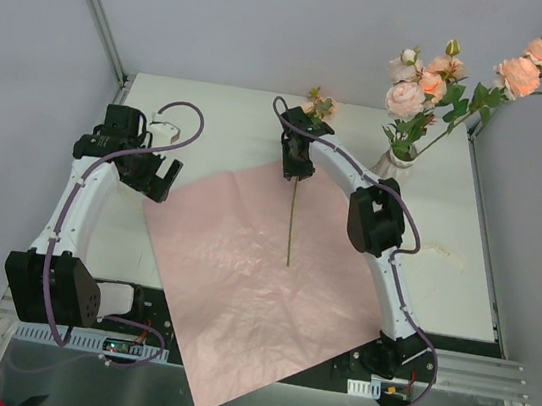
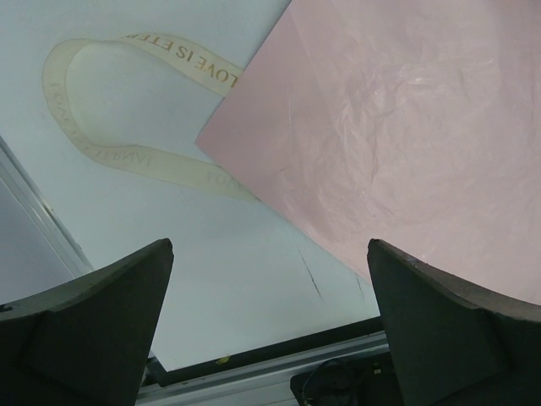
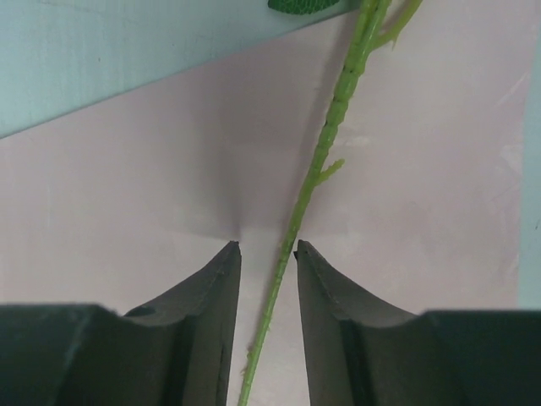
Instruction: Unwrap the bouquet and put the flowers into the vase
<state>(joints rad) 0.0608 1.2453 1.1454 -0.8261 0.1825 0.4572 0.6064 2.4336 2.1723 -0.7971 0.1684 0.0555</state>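
The place looks like a robotics laboratory, not a home or a shop. Two robot arms, the left arm (image 1: 78, 211) and the right arm (image 1: 386, 245), are bolted at the near edge of a plain white table (image 1: 462, 280). Bare pale walls (image 1: 276, 22) and thin metal posts (image 1: 94, 9) enclose the table. An aluminium rail (image 1: 484, 377) runs along the front, as on a test bench.

A stem (image 1: 292, 228) lies on the paper sheet (image 1: 239, 289), with the vase (image 1: 399, 164) behind to its right.
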